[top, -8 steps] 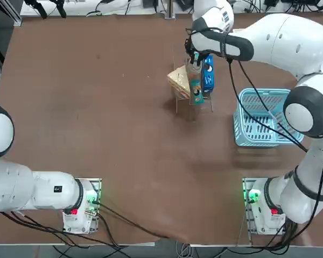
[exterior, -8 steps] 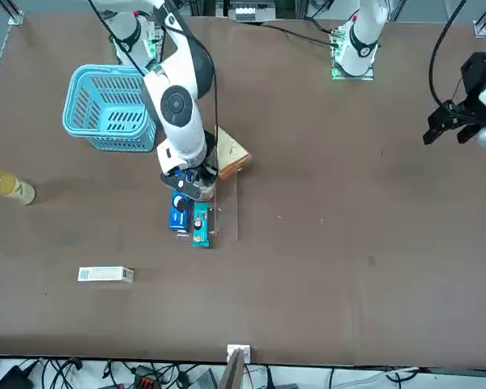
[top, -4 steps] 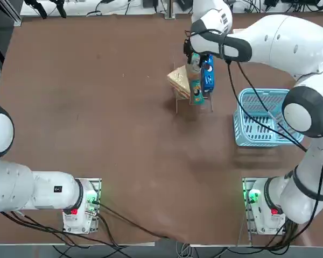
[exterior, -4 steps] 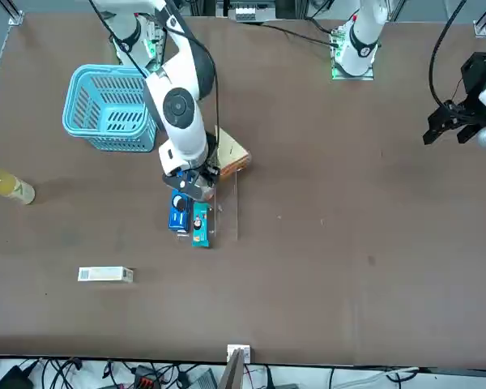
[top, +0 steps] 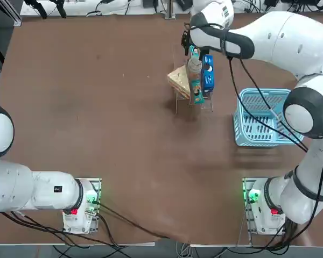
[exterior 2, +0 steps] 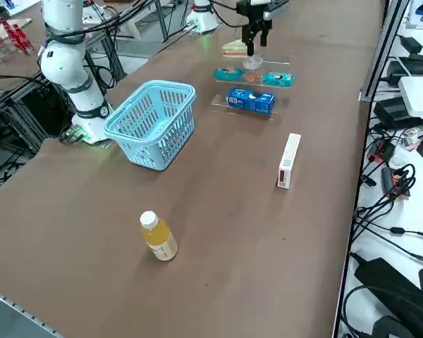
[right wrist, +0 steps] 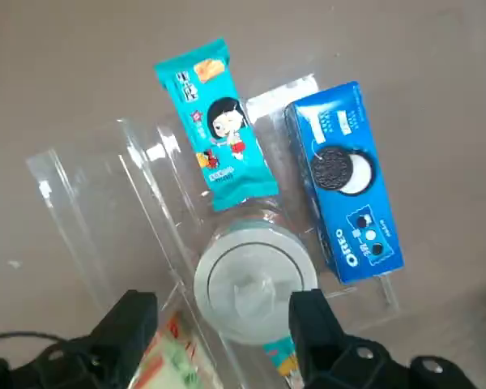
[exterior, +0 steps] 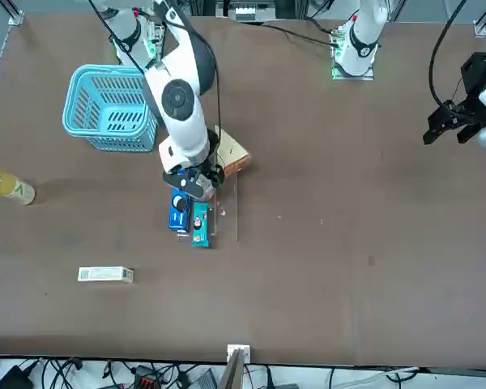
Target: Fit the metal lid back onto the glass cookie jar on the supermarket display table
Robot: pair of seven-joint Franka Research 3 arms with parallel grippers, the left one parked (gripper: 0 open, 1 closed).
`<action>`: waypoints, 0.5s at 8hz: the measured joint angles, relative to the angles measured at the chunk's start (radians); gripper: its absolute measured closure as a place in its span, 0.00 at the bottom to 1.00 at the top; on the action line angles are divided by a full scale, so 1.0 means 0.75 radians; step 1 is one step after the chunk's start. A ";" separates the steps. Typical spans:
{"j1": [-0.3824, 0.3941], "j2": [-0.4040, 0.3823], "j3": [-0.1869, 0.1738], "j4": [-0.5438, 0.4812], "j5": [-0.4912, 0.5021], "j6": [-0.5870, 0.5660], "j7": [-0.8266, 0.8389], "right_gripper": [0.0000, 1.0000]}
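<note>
Above the metal lid (right wrist: 255,279) seated on the glass cookie jar (right wrist: 251,235), right gripper (right wrist: 227,328) fingers apart, clear of its rim.

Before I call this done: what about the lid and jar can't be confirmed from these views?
- Right wrist view: the metal lid covers the glass cookie jar, seen only from above, so flush seating and the contents can't be told.
- Front view: the open end effector and its wrist mostly hide both.
- Right side view: the jar is too small to show any lid seam.
- Top view: too small as well.
</note>
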 joint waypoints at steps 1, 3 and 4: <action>-0.001 -0.039 -0.006 0.005 0.000 -0.041 0.000 0.01; -0.029 -0.124 -0.025 0.009 0.000 -0.136 -0.035 0.01; -0.066 -0.164 -0.031 0.011 0.000 -0.184 -0.078 0.01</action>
